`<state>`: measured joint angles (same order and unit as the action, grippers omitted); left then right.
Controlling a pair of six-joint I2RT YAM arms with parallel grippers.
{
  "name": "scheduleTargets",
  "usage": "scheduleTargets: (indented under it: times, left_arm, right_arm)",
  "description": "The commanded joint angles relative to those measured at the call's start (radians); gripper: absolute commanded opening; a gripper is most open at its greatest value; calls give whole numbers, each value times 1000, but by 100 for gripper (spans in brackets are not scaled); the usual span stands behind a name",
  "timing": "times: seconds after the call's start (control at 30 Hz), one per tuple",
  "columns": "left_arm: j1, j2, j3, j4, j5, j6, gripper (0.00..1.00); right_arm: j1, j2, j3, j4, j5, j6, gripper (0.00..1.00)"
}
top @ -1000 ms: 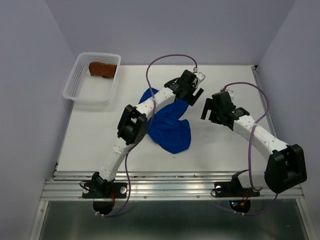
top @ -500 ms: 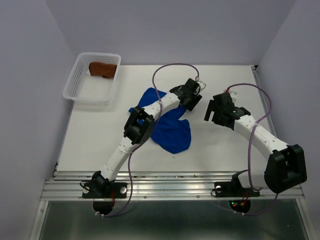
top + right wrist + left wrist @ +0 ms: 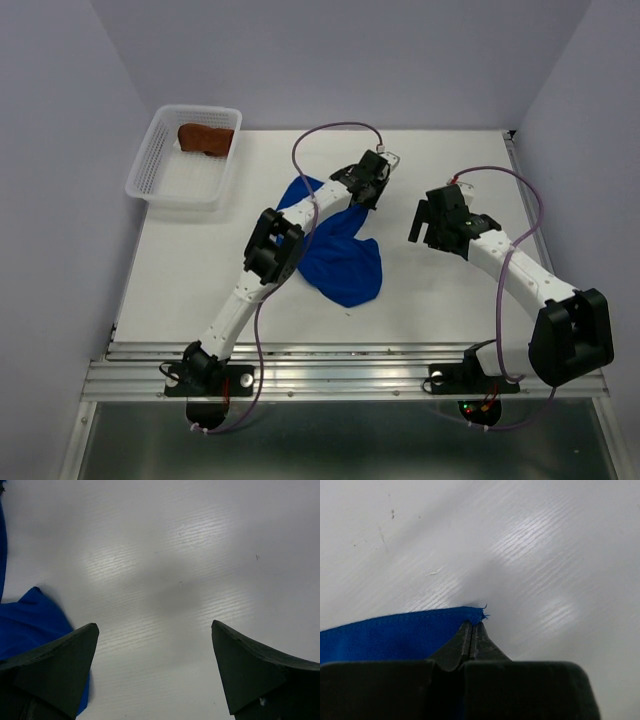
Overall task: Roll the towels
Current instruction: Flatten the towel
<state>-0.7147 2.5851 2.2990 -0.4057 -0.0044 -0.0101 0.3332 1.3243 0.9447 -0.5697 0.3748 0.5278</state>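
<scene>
The blue towel (image 3: 342, 265) lies crumpled mid-table, under my left arm. My left gripper (image 3: 372, 182) is at the towel's far right corner. In the left wrist view the left gripper (image 3: 474, 625) is shut, its tips pinching the hemmed corner of the blue towel (image 3: 395, 635). The rust-brown towel (image 3: 205, 138) lies bunched in the white basket (image 3: 160, 175) at the far left. My right gripper (image 3: 426, 222) hovers to the right of the blue towel. Seen from the right wrist, the right gripper (image 3: 154, 626) is open over bare table, with the blue towel (image 3: 30, 622) by its left finger.
The walls of the enclosure close in the table on the left, back and right. A metal rail (image 3: 350, 352) runs along the near edge by the arm bases. Purple cables loop above both arms.
My left gripper went from wide open to shut on the blue towel's corner, and its wrist shifted slightly left and back. The right arm barely moved.
</scene>
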Motion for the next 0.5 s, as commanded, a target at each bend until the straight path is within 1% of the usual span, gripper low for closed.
scheduleTargets:
  times: [0.0, 0.03, 0.07, 0.13, 0.17, 0.2, 0.23, 0.27, 0.3, 0.33, 0.37, 0.4, 0.47]
  left_arm:
    - [9, -6, -16, -42, -71, -7, 0]
    - [9, -13, -13, -51, -87, -20, 0]
    - [18, -20, -12, -53, -104, -63, 0]
    - [46, -65, -15, -59, -135, -132, 0]
    - [60, -84, -25, -56, -141, -174, 0]
    - [75, -112, -73, -45, -138, -213, 0]
    - [90, -175, -110, -12, -128, -285, 0]
    - [122, -209, -201, 14, -102, -313, 0]
    - [139, -283, -252, 45, -92, -347, 0]
    - [153, -322, -306, 114, -79, -388, 0]
    - [167, -354, -353, 143, -74, -410, 0]
    - [188, -414, -437, 198, -69, -427, 0]
    - [201, -454, -486, 220, -72, -441, 0]
  right_arm:
    - [-8, 12, 8, 13, -35, -49, 100]
    - [-8, 15, 9, 27, -72, -73, 100]
    - [-8, 19, 6, 68, -155, -90, 100]
    - [-8, 21, -10, 128, -242, -117, 100]
    - [-8, 26, -14, 161, -349, -121, 100]
    - [-8, 41, -17, 238, -416, -126, 100]
    - [-8, 55, -15, 272, -460, -115, 100]
    - [-8, 90, -11, 333, -532, -101, 100]
    - [-8, 111, -3, 356, -557, -95, 100]
    - [-8, 134, 17, 378, -573, -89, 100]
    - [-8, 162, 37, 386, -579, -84, 100]
    - [-8, 220, 57, 386, -580, -83, 100]
    - [-8, 278, 114, 381, -608, -87, 100]
